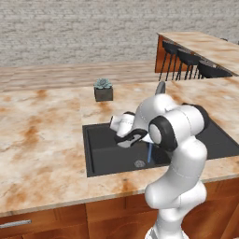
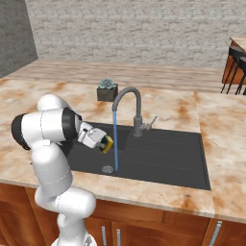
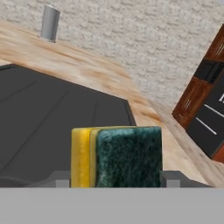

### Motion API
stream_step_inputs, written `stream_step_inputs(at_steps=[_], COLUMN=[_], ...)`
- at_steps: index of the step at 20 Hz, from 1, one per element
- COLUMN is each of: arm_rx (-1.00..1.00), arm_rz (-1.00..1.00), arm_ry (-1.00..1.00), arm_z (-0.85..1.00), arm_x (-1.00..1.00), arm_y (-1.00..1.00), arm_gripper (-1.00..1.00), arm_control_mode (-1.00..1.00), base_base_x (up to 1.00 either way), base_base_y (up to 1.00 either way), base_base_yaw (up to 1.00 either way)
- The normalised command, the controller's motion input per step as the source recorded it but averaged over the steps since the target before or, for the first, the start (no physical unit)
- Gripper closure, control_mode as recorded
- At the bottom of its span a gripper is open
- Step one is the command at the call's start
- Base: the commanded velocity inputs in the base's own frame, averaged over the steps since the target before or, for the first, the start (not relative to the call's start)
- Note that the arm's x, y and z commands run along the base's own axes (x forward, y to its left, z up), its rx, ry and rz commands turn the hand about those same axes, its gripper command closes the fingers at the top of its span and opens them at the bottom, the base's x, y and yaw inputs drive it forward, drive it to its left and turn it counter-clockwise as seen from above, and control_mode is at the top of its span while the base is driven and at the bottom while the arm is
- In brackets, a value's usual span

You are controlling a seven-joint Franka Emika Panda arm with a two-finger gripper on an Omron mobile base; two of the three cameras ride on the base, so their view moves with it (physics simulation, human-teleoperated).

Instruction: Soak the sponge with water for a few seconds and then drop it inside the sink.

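marble counter (image 2: 163, 108) frames the black sink (image 2: 163, 153), where the gripper (image 2: 106, 142) clamps the sponge (image 2: 108, 143) just beside the water (image 2: 115, 144).

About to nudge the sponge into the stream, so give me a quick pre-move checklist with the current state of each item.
1. Sponge held between the fingers of the gripper: ok, it sits between both finger tips in the hand view.
2. Water running from the faucet: ok, a thin blue stream falls toward the drain.
3. Sponge in the stream: not ok, it hangs just beside the stream on the arm's side in the right base view.
4. Gripper over the sink: ok.
5. Plant pot out of the way: ok, it stands on the counter behind the sink.
6. Sponge already wet: cannot tell.
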Motion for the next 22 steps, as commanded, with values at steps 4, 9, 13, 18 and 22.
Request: stream_step_inputs(at_steps=[4,9,13,18,22], arm_rx=[-0.03,-0.04,-0.04,-0.05,-0.07], arm_rz=[0.0,0.0,0.0,0.0,0.0], arm_ry=[0.01,0.0,0.02,0.07,0.08], arm_z=[-0.03,-0.06,-0.16,-0.35,-0.31], arm_x=[0.31,0.4,0.26,0.2,0.25], arm_y=[0.0,0.0,0.0,-0.04,-0.02], arm_gripper=[1.0,1.0,1.0,1.0,1.0], arm_control_mode=[-1.0,-1.0,-1.0,-1.0,-1.0], base_base_x=[0.0,0.0,0.0,0.0,0.0], base_base_y=[0.0,0.0,0.0,0.0,0.0], base_base_yaw=[0.0,0.0,0.0,0.0,0.0])
